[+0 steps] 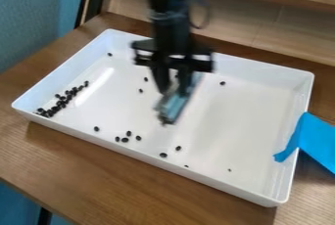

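One blue tool in end effector.

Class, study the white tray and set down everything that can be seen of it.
The white tray is rectangular and shallow, with rounded corners and raised walls; its smooth, slightly glossy surface looks like plastic. It rests flat on the wooden table, turned at a slant. Small black beans lie inside, bunched towards its left corner and scattered elsewhere. A blue strip overlaps its right wall. The arm hides part of the far wall; whether the blurred bluish object below it touches the floor is unclear.
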You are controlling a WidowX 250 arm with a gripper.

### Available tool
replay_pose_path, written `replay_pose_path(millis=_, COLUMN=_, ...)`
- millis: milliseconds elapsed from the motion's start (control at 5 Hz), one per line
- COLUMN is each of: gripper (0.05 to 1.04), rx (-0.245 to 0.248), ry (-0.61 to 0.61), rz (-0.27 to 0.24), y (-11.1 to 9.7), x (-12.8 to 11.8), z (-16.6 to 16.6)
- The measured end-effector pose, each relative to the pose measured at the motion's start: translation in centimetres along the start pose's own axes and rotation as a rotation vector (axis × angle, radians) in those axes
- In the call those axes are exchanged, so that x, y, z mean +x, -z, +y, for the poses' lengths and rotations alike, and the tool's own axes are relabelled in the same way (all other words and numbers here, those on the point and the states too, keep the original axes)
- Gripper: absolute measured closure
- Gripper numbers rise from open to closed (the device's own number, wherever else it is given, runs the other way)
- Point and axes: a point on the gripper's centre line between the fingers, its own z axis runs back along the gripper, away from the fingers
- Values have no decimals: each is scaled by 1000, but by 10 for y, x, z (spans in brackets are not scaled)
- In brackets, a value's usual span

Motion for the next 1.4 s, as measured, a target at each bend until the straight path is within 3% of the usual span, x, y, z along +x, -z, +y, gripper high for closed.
replay_pose_path(millis=200, gripper=736, rx=21, ry=-21, rz=17, y=13, x=2, z=-21)
replay_pose_path(millis=600, gripper=736, rx=57, ry=-14, rz=-14, y=41, x=-7, z=-45)
replay_pose_path(millis=1000, gripper=737, rx=70, ry=-20, rz=-14, y=61, x=-18, z=-37)
replay_pose_path(millis=1400, gripper=736, rx=70, ry=-36, rz=-12, y=60, x=-22, z=-12)
